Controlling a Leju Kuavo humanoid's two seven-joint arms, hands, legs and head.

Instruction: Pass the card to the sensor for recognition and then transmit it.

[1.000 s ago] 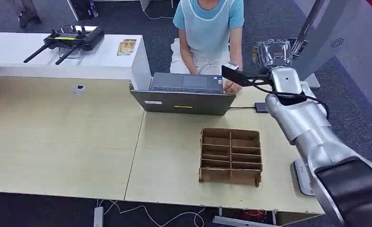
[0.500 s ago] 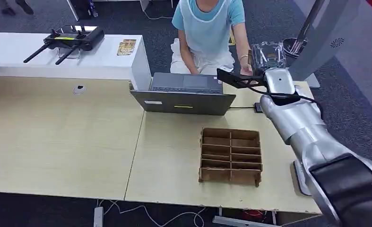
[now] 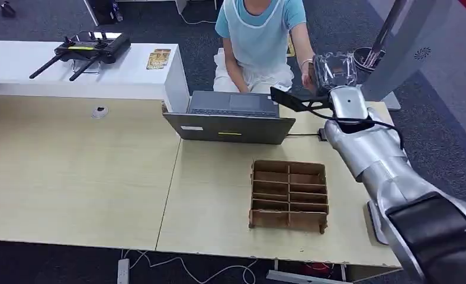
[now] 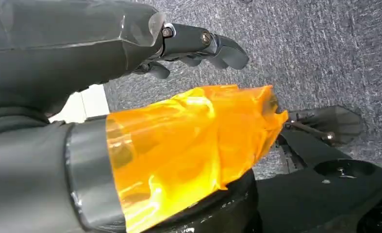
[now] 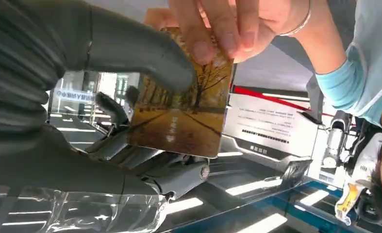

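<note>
The card [image 5: 184,114], printed with a golden autumn tree-lined road, sits pinched under the right hand [image 5: 82,97] thumb, with a person's fingers [image 5: 213,34] gripping its far edge.

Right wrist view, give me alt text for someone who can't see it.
A card printed with an autumn tree scene is held at once by the robot's right hand, thumb on its face, and by a person's hand gripping its other edge. The person's light blue sleeve shows nearby.
</note>
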